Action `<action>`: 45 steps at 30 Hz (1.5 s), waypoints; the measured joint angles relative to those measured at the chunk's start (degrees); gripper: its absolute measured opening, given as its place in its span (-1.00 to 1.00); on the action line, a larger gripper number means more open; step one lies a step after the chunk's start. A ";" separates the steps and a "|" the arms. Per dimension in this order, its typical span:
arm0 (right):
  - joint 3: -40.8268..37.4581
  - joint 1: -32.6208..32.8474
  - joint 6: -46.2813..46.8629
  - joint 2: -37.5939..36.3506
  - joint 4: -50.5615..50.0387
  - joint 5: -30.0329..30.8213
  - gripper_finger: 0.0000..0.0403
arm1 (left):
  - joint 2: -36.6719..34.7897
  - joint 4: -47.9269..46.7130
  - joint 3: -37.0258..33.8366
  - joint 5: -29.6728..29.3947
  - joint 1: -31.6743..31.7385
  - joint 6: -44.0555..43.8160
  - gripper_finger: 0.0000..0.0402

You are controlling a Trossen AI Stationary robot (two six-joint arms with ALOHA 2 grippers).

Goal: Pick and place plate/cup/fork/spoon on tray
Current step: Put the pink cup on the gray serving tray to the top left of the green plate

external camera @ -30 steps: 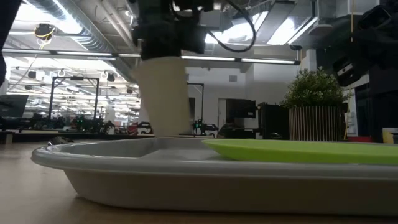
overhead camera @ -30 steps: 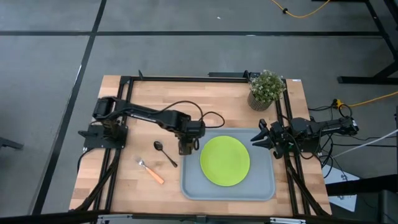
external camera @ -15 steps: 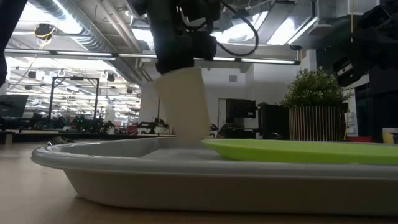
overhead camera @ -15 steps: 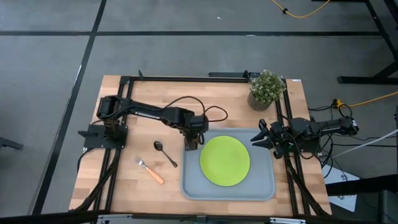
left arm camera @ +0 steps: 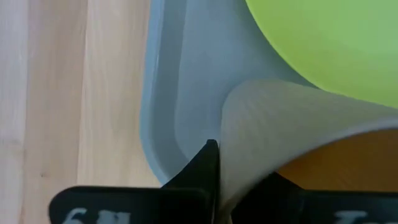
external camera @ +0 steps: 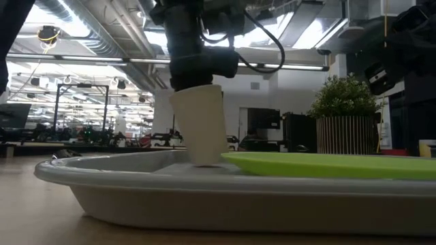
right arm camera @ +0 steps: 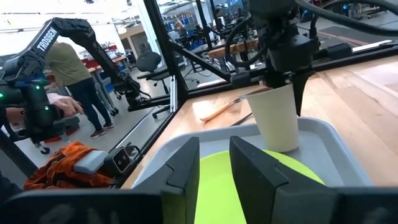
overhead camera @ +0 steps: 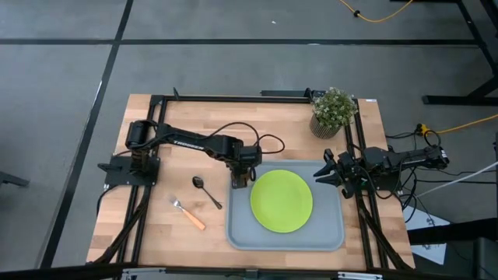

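Setting the cup down well is my step now, so I begin from the biggest things. On the worktop [overhead camera: 257, 124] lies the tray [overhead camera: 327, 233], and the plate [overhead camera: 282, 201] is already inside it, toward the middle. My left jaws [overhead camera: 241, 177] hold the cup [external camera: 199, 126] by its rim, one finger [left arm camera: 202, 165] outside the wall and the other inside, clamped on it. In the low view the cup leans to the left and its foot seems to touch the tray floor in the far-left corner region, just beside the plate edge; I cannot tell if it touches the plate.

I judge that I must open slowly and only a little, then lift straight up, so the inside finger does not drag the rim and tip the cup onto the plate.

My right jaws [overhead camera: 325, 173] wait apart, over the far right corner of the tray.

The spoon [overhead camera: 206, 190] and the fork [overhead camera: 188, 212] lie on the wood, left of the tray, not yet done.
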 joint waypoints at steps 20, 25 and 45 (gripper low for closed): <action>0.00 -0.01 -0.01 0.00 0.00 0.00 -0.53 | 0.08 -1.63 0.46 -5.24 0.00 -0.09 -0.87; 0.00 -0.02 0.01 0.00 0.02 0.00 -0.53 | 0.08 -1.63 0.46 -4.59 0.00 -0.25 -0.82; 0.00 0.00 0.01 0.00 0.02 0.00 -0.53 | 0.01 -8.97 8.42 -4.61 0.69 -3.06 -0.75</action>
